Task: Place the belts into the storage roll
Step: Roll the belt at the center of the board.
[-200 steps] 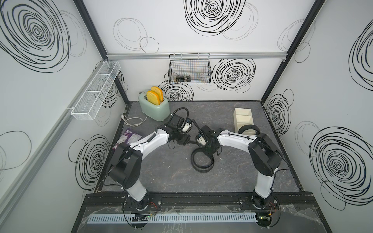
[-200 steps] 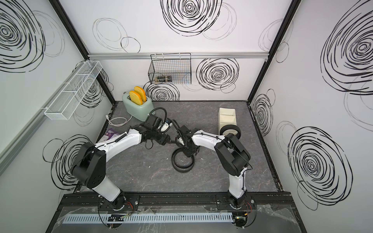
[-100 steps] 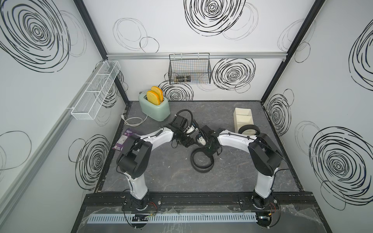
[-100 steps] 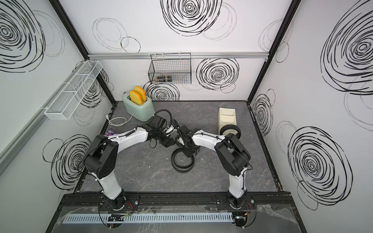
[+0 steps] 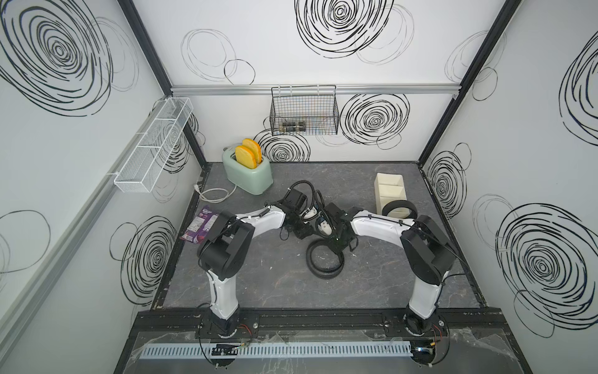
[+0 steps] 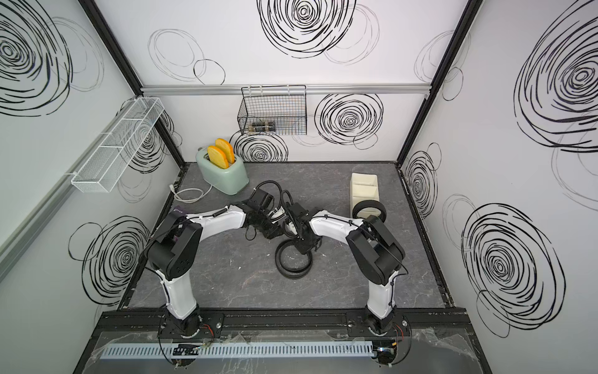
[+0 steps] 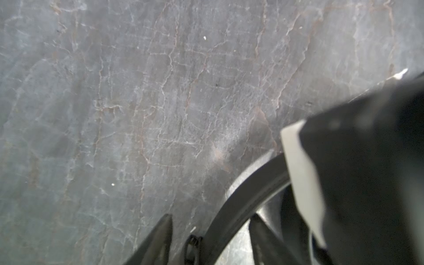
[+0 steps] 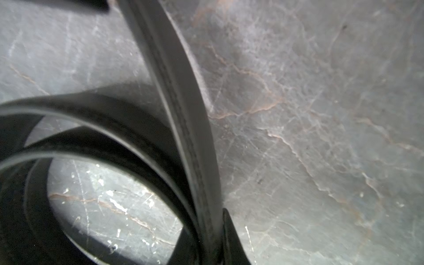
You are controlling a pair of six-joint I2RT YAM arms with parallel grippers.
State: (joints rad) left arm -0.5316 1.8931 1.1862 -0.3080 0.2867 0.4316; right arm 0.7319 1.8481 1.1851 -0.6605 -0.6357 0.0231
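A black belt wound in a loose coil (image 5: pixel 323 274) lies near the middle of the dark grey marbled surface (image 5: pixel 259 285); one stretch of its strap rises from the coil to the right tool (image 8: pixel 206 231), whose jaws are pinched tight on it, as the right wrist view shows; the left tool (image 7: pixel 211 218) sits just beside it, on the left; its two fingers (image 7: pixel 160 241) stand apart with the same strap running between them and a gap showing on one side, so it is open around the belt and not clamping it; in both top views the two tools meet low over the surface at the far side of the coil. The cream-white rectangular plastic tray with dividers (image 5: pixel 388 177) stands near the right edge, toward the far right corner; a second black belt rolled into a tight ring (image 5: pixel 398 203) stands on edge at the tray's near end; whether it sits fully inside the nearest compartment I cannot tell. A mint-green toaster holding two yellow slices (image 5: pixel 255 178) sits at the far left corner; a purple packet (image 5: pixel 200 225) lies by the left edge.
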